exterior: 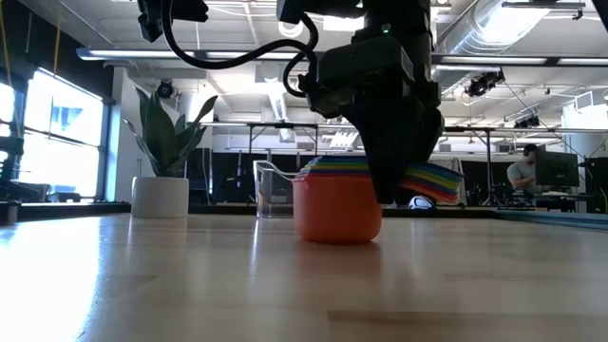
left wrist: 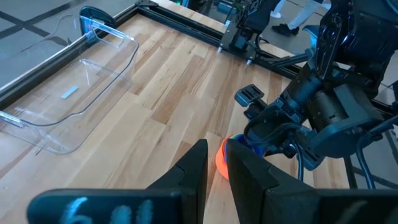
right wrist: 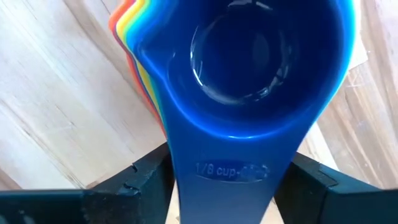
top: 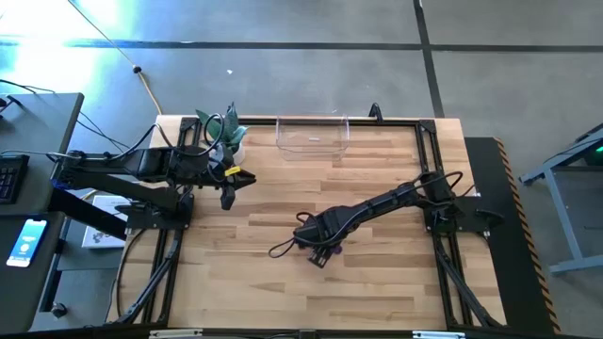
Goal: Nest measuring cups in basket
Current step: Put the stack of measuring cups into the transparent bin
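The measuring cups (exterior: 337, 211) stand nested in one stack on the table's middle, the orange one at the bottom and a blue one (right wrist: 261, 68) on top. Their handles (exterior: 432, 179) fan out to one side. In the high view the stack (top: 329, 252) is mostly hidden under my right gripper (top: 317, 248), which is closing on it. The basket (top: 312, 135), a clear bin, sits at the table's far edge, holding nothing. My left gripper (top: 229, 186) hovers shut near the left edge, beside the plant pot. My right gripper (right wrist: 230, 180) has the top blue cup's flat handle (right wrist: 230, 146) between its two fingers (right wrist: 146, 180), one at each long edge. The fingers come from above, pointing down. The stack stands upright with the orange cup's bottom (exterior: 337, 236) on the table.
A white plant pot (exterior: 160, 198) with a green plant (top: 224, 127) stands at the far left corner. Black rails (top: 429, 160) frame the tabletop. Bare wood lies between the stack and the basket (left wrist: 68, 93). A person sits at a desk in the room behind (exterior: 521, 176).
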Tool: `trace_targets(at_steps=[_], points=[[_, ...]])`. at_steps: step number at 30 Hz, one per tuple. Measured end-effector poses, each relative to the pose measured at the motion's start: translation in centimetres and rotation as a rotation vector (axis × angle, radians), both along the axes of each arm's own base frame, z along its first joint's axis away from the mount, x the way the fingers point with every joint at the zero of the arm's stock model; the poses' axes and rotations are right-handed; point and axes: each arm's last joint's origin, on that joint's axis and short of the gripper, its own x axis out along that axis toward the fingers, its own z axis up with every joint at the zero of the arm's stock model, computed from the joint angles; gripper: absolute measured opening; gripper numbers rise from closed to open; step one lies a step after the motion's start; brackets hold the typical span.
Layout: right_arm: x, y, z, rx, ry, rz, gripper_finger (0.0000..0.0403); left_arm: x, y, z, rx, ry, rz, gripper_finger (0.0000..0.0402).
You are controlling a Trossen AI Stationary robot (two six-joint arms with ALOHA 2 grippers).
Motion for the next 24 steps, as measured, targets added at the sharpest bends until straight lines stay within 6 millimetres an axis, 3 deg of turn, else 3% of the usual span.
trace_targets(at_steps=[8,24], points=[[0.0,0.0,-0.01,0.001,0.001,0.001,0.0152,0.0,0.0,0.0,0.02,0.004,-0.011,0.0048],[-0.07,-0.08,-0.02,0.015,0.015,-0.044,0.0131,0.0,0.0,0.0,0.042,0.007,-0.022,0.0048]])
